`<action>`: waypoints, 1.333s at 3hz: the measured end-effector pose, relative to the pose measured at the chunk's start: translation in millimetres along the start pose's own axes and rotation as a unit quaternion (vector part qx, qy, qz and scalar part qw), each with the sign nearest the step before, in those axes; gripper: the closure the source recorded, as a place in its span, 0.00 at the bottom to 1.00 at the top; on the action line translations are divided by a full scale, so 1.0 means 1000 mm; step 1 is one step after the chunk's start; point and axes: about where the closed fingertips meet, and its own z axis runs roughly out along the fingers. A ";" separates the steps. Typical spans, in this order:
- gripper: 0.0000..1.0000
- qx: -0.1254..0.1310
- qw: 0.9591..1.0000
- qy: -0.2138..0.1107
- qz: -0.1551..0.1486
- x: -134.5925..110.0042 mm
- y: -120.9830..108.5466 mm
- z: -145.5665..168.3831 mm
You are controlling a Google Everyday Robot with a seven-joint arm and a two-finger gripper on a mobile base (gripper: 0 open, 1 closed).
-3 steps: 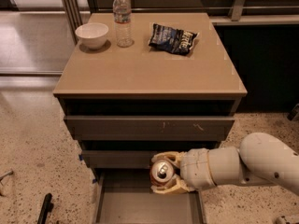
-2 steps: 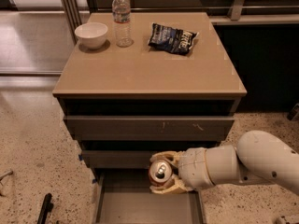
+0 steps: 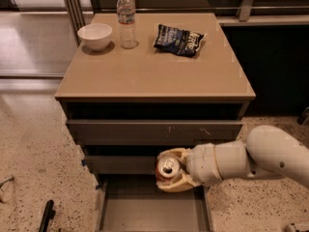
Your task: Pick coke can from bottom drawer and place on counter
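The coke can (image 3: 167,168) shows its silver top with pull tab and a sliver of red side. My gripper (image 3: 172,172) is shut on it, with cream fingers (image 3: 175,185) curved around the can, and holds it above the open bottom drawer (image 3: 149,211), in front of the middle drawer's front. The white arm reaches in from the right. The tan counter (image 3: 154,71) lies above and behind.
On the counter stand a white bowl (image 3: 95,36), a clear water bottle (image 3: 127,19) and a dark chip bag (image 3: 179,39) along the back. The two upper grey drawers (image 3: 154,129) are closed or nearly so. Speckled floor surrounds the cabinet; a black object (image 3: 46,215) lies lower left.
The gripper with the can has risen very slightly and shifted a little toward the cabinet above the bottom drawer. Nothing else has moved.
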 end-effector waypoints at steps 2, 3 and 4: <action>1.00 0.042 0.996 -0.020 0.074 -0.053 -0.092 -0.052; 1.00 0.041 0.996 -0.025 0.079 -0.062 -0.096 -0.054; 1.00 0.046 0.993 -0.035 0.105 -0.089 -0.109 -0.067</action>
